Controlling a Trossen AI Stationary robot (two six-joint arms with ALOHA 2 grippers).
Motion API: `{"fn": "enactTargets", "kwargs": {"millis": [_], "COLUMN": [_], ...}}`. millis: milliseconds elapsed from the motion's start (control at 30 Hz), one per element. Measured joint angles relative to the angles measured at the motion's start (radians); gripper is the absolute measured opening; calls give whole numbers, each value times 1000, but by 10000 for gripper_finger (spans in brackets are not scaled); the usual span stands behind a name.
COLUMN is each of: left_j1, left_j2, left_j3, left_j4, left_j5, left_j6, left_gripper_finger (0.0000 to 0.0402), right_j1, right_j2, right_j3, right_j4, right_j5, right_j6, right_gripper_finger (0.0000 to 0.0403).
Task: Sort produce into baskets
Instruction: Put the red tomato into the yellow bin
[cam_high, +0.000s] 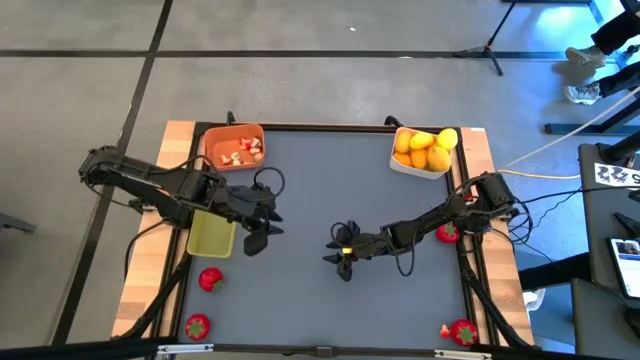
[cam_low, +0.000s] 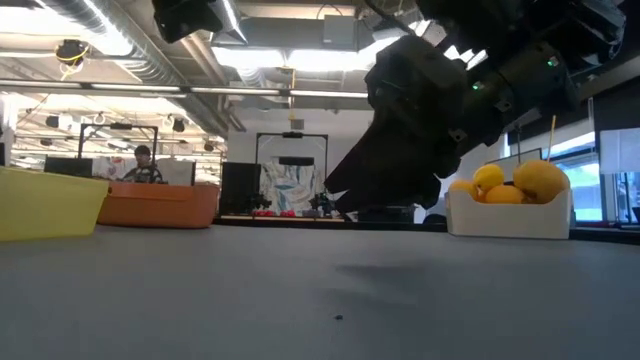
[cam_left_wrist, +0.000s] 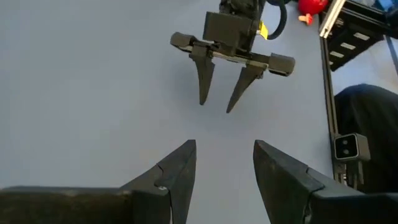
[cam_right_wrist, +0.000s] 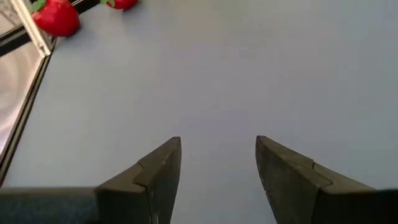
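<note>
My left gripper (cam_high: 262, 236) (cam_left_wrist: 224, 146) is open and empty above the grey mat, just right of the yellow-green basket (cam_high: 212, 236). My right gripper (cam_high: 338, 258) (cam_right_wrist: 217, 142) is open and empty above the mat's middle; it faces the left gripper and also shows in the left wrist view (cam_left_wrist: 216, 106). The orange basket (cam_high: 232, 146) holds pale-and-red bits. The white basket (cam_high: 420, 152) holds yellow and orange citrus. Red strawberries lie on the mat at the near left (cam_high: 210, 279) (cam_high: 198, 325), the near right (cam_high: 462, 332) and the right edge (cam_high: 447, 233).
The mat (cam_high: 330, 190) between the two grippers is bare. Wooden rails (cam_high: 150, 270) and metal frame bars (cam_left_wrist: 328, 68) border the mat. Cables trail off the table's right side (cam_high: 560, 160). In the low view a person (cam_low: 143, 165) shows in the room behind.
</note>
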Motion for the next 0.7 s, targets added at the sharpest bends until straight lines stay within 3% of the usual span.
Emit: {"fn": "enactTargets", "kwargs": {"millis": [167, 500, 700], "left_j1": [-27, -34, -35], "left_j2": [0, 0, 0], "left_j3": [0, 0, -1], "left_j4": [14, 11, 11], "left_j5": [3, -11, 17], "left_j6": [-13, -15, -86], "left_gripper_finger": [167, 301, 334], "right_j1": [40, 64, 64], "right_j2": [0, 0, 0], "right_j3": [0, 0, 0], "right_j4": [-1, -1, 0], "right_j5": [58, 103, 103], "right_j6": [-34, -49, -48], "right_gripper_finger": [207, 207, 207]}}
